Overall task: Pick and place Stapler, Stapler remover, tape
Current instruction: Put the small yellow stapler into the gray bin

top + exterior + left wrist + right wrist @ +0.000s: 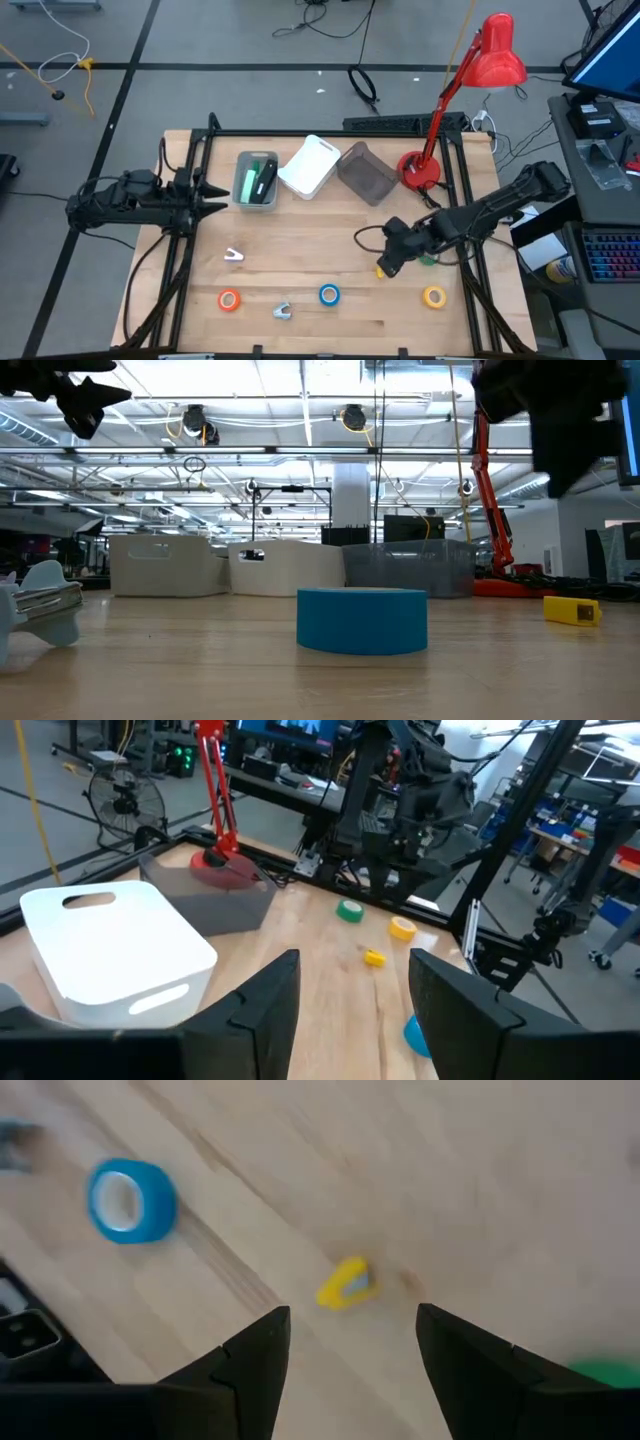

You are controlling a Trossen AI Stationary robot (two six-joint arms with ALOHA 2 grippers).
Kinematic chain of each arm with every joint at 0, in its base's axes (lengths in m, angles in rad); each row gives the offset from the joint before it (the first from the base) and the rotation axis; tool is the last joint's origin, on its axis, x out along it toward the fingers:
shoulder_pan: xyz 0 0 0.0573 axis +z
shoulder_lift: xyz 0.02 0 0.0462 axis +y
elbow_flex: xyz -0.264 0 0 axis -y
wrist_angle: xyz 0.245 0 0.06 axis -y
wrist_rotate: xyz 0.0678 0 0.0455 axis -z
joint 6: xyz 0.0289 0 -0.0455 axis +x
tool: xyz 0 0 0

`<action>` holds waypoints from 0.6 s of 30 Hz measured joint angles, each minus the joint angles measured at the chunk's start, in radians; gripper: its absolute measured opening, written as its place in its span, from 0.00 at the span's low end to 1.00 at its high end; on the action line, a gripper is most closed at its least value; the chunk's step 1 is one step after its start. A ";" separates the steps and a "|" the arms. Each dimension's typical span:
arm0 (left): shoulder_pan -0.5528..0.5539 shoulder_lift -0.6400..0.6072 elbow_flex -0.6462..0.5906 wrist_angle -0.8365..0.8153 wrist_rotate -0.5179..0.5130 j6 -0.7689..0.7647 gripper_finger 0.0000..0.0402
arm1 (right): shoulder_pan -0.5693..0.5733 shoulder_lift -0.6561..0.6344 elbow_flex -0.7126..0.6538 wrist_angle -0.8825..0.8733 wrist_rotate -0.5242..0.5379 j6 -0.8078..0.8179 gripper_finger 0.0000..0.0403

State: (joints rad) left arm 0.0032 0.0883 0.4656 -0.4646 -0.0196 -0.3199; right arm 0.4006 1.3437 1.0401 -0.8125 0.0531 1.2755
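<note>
Items on the desk (300, 250), catalogued for handling. Small yellow stapler (344, 1284): lies on the wood on the right half, directly ahead of the right end effector (388, 262), which hovers above it with its fingers apart and nothing between them; likely light, hard plastic, a little slippery, best taken across its narrow sides near the middle. Blue tape (329, 294): a ring lying flat near the front edge, centre; probably light and stiff, smooth on the outer face, best pinched across the wall with one finger in the white core. Orange tape (230, 299): flat, front left, same handling. Yellow tape (434, 296): flat, front right, same handling. Green tape (349, 911): just beside the right arm, partly hidden from above. Two pale staple removers, one (233, 256) left of centre and one (282, 311) at the front between the orange and blue rolls: light, springy claw shape, apt to skid; grip across the flat sides. Bins at the back: a grey one (256, 181) holding green and dark objects, a white one (310, 165), a dark tilted one (367, 173). Left end effector (213, 197): waits over the left edge near the grey bin, fingers parted, empty.
</note>
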 joint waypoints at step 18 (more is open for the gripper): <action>0.001 0.000 0.000 -0.033 -0.008 0.004 0.46 | 0.001 0.091 0.000 0.070 -0.107 0.381 0.52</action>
State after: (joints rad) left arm 0.0040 0.0883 0.4660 -0.4973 -0.0280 -0.3157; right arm 0.4015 1.4345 1.0405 -0.7420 -0.0536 1.6566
